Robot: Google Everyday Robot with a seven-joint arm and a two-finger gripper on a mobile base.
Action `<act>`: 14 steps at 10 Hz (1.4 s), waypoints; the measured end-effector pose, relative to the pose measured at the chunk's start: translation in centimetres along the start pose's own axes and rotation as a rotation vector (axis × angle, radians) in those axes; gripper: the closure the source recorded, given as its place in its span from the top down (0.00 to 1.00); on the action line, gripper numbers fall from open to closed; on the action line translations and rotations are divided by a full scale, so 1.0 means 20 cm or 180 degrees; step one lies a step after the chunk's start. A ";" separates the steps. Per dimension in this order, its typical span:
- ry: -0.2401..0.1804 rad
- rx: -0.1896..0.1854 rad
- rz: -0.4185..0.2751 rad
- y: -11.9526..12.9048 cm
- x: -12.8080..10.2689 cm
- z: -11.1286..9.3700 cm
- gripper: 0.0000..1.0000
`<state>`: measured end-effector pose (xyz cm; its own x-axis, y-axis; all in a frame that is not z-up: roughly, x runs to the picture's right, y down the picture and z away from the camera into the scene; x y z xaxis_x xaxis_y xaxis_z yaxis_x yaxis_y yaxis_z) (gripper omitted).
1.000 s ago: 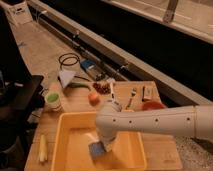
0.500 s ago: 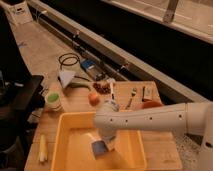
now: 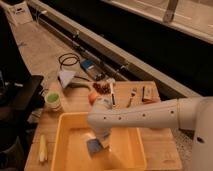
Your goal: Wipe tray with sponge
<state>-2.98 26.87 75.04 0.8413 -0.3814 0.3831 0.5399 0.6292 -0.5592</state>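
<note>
Gripper [image 3: 101, 139]: hanging inside tray [image 3: 70, 145], right at sponge [image 3: 93, 147]; grip cannot be told
Surface: wooden table [image 3: 161, 146] carrying tray
Room: cable [image 3: 67, 60] lying beyond

The tray [image 3: 62, 136] is yellow-orange and the sponge [image 3: 93, 147] in it is blue; the whitish gripper [image 3: 103, 140] is down inside the tray, at the sponge.
</note>
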 end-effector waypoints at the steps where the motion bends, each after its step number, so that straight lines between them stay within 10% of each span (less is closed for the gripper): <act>1: -0.0066 0.0023 -0.0085 -0.01 -0.06 0.00 0.00; 7: 0.0050 -0.0033 0.0042 0.17 0.00 -0.06 0.00; 14: 0.0115 0.0009 0.0142 -0.02 0.12 -0.08 0.00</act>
<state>-1.19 24.69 75.04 0.8649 -0.3772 0.3311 0.5019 0.6480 -0.5729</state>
